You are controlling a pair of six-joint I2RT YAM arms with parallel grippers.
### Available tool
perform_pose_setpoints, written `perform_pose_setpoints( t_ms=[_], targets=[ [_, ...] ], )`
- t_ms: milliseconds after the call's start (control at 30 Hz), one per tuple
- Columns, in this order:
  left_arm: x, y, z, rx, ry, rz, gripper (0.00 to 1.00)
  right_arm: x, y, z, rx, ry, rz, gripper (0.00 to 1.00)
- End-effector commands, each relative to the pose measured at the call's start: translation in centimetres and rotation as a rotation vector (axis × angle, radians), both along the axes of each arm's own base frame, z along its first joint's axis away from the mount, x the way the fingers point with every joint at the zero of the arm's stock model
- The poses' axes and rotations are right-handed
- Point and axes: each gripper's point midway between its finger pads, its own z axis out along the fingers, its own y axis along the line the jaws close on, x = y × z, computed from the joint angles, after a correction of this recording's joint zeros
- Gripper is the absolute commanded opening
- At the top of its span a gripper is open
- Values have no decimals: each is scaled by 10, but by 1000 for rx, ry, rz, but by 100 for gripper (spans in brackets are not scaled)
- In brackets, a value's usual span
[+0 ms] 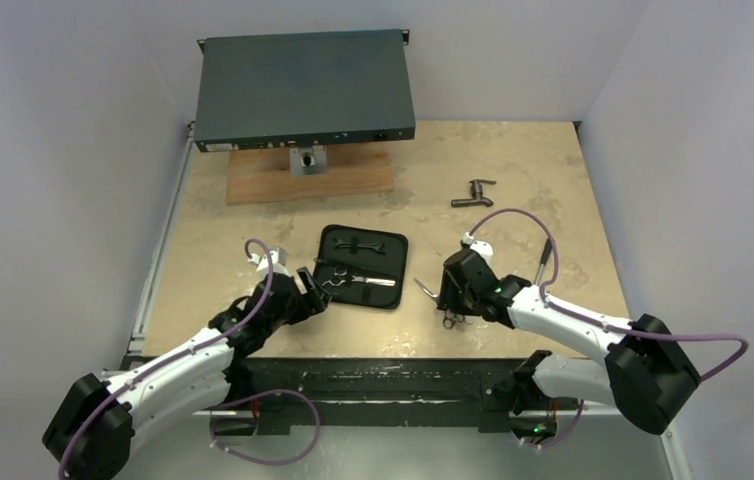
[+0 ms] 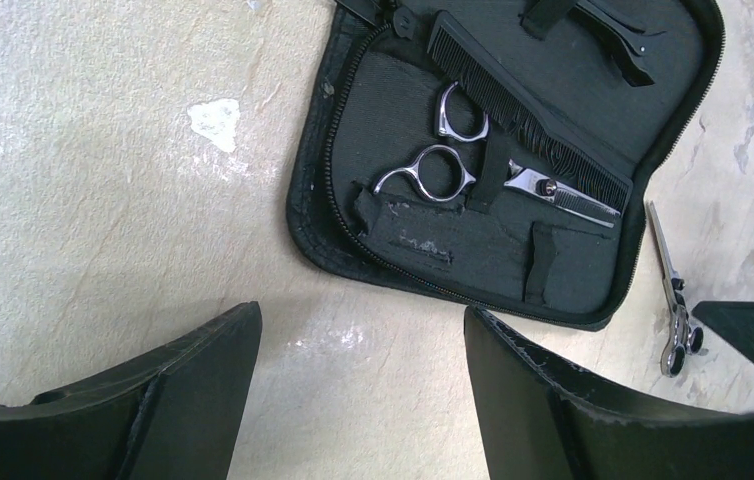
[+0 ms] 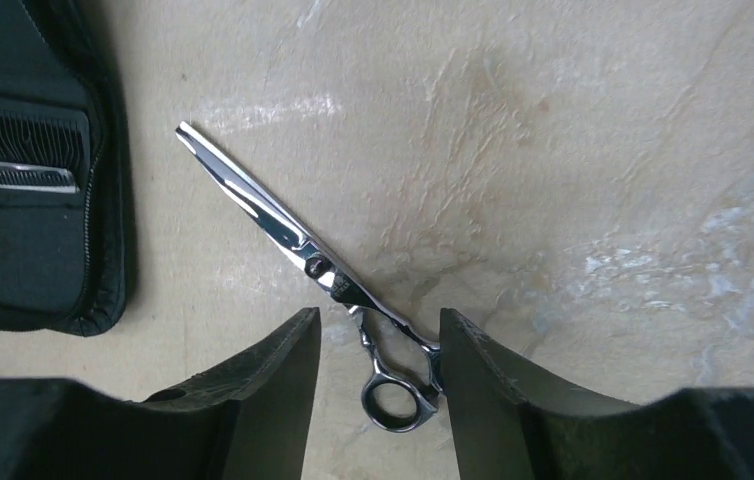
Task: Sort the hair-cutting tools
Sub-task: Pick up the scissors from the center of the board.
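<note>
An open black zip case [image 1: 395,246] lies in the middle of the table. In it sit a black comb [image 2: 523,115], silver scissors [image 2: 453,180] under a strap, and a thin black clip [image 2: 613,35]. My left gripper [image 2: 363,320] hovers open over bare table just short of the case's near edge [image 2: 473,255], holding nothing. A second pair of silver scissors [image 3: 283,225] lies flat on the table right of the case, also in the top view [image 1: 433,297]. My right gripper [image 3: 378,320] is open and straddles their handle rings; the right finger touches the handle, the left stands clear.
A dark flat equipment box [image 1: 303,85] rests on a wooden board [image 1: 308,182] at the back. A dark metal T-shaped fitting [image 1: 473,192] lies at the back right. The case's right edge [image 3: 103,250] is a short way left of the loose scissors.
</note>
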Motion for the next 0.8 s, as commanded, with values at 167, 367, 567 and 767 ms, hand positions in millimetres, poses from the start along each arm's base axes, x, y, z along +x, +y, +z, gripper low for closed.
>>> perform_pose_setpoints(
  t_ms=[167,367,567,767],
  targets=[
    [12,-5,23,-17,-60,25,73,33,11,33,-108,-76,94,54],
    [10,-4,22,-16,-52,28,74,33,24,21,-154,-31,207,50],
    [7,1,28,-19,-68,37,74,25,32,9,-179,18,266,47],
    [6,5,31,-20,-82,45,74,22,32,-2,-227,58,279,45]
  ],
)
